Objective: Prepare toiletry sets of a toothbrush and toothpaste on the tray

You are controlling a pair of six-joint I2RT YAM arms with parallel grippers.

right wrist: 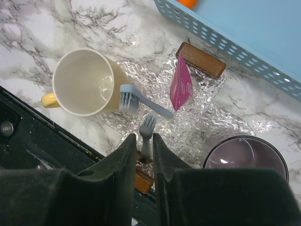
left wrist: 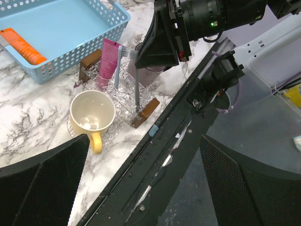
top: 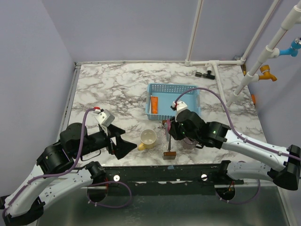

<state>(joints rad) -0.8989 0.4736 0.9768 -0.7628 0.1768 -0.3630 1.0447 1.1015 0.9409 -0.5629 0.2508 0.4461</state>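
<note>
Pale lavender walls close in a white marble-patterned desk (top: pixel 113 89) veined in grey; white plastic pipes (top: pixel 221 62) run along its far edge. A blue perforated plastic basket (top: pixel 174 85) sits toward the middle of the desk, an orange tube (top: pixel 154 104) lying inside it by its left wall. Just nearer to me than the basket is the clear crinkled glass tray with brown wooden handles (right wrist: pixel 207 108).

On that tray stands the pink toothpaste tube (right wrist: pixel 181 84), its crimped end up, near the far handle; the light blue toothbrush (right wrist: pixel 141 100) is beside it, bristles next to the cream ceramic mug with a yellow handle (right wrist: pixel 82 82). The mug stands at the tray's edge; I cannot tell whether it rests on the glass. A purple translucent cup (right wrist: pixel 244 155) stands at the tray's opposite side.

My right fingers (right wrist: pixel 127 160) hang over the tray's near end, almost together, one on each side of the handle of the grey toothbrush (right wrist: pixel 148 123); the brush stands nearly upright, its head up; I cannot tell whether my pads press the handle or merely flank it.

My left fingers (left wrist: pixel 47 183) are spread as wide as they go, gripping nothing; they hover well above the desk's near edge, just left of the mug, pointing toward it.
</note>
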